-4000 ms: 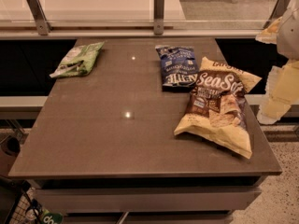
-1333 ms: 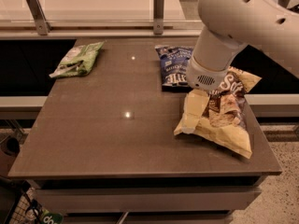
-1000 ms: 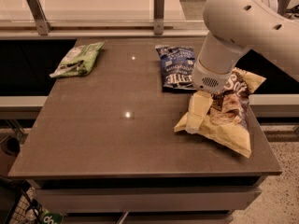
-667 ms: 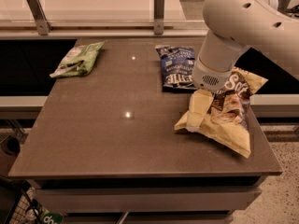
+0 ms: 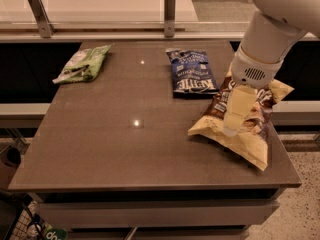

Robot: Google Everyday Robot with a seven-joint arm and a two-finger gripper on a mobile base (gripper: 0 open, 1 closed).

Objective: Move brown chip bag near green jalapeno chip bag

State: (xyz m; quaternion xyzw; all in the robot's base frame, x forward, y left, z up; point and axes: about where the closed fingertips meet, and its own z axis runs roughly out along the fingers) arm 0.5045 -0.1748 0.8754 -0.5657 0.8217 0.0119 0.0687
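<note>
Little of the task looked done. The brown bag (image 5: 252,140) lay on the right side of the table (image 5: 135,154), toward the front, its far end just beside the blue bag (image 5: 191,73). The green bag (image 5: 82,64) lay at the far left corner, well apart from it, with the blue bag and a wide stretch of table between them. The gripper (image 5: 231,129) was down over the brown bag's left half, its pale tip at or touching the crinkled surface; whether it was spread or clamped on the bag could not be made out. The bag appeared to rest flat, not lifted. By that showing only the reach was made; the grasp, the carry leftward and back, and the setting down beside the green bag were all left to do.
</note>
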